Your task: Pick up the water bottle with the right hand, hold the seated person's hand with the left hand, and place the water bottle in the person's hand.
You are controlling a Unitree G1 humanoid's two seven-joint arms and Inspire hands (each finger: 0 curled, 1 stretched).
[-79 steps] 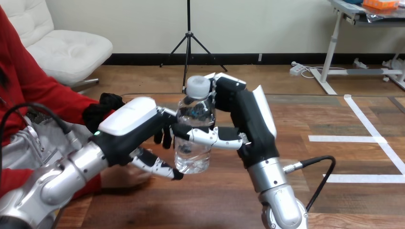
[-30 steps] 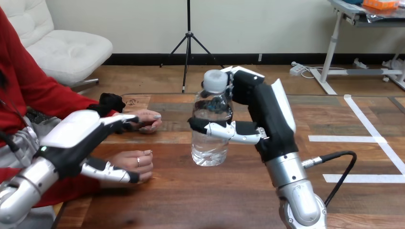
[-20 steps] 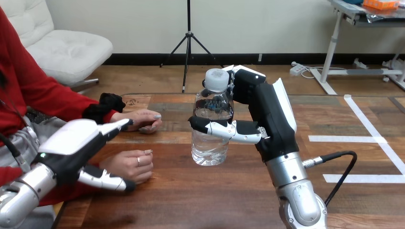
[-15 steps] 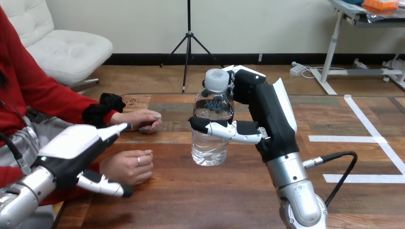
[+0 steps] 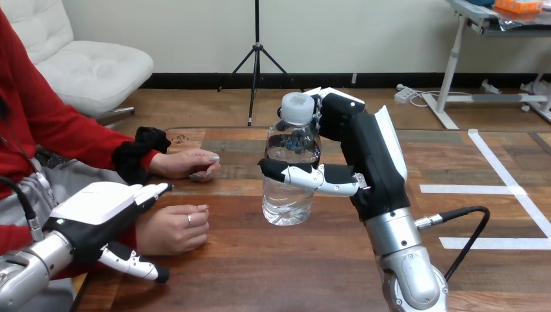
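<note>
Water bottle (image 5: 290,188) is upright near the middle of the table (image 5: 260,273), clear, partly filled, with its white cap (image 5: 297,104) on top, and you have it clasped in the right hand (image 5: 371,162). That hand's thumb (image 5: 305,175) crosses the front of the water bottle at about mid-height, while its fingers (image 5: 328,110) wrap round the far side up by the neck, so the grip closes on the bottle from both sides. You cannot tell from this angle whether the base rests on the wood or hangs just above it. Your left hand (image 5: 97,211) is low at the view's left, white back upward, with its fingers (image 5: 153,190) held straight and close together, pointing toward the middle of the table, and its thumb (image 5: 133,265) slung out below them; nothing is in it. It lies over the wrist end of the person's nearer hand (image 5: 174,227), which rests on the table loosely curled, but whether the two touch is not visible. The person's farther hand (image 5: 185,162) lies curled on the wood beyond, its fingertips near the bottle's left side but apart from it. Neither of the person's hands is on the bottle.
</note>
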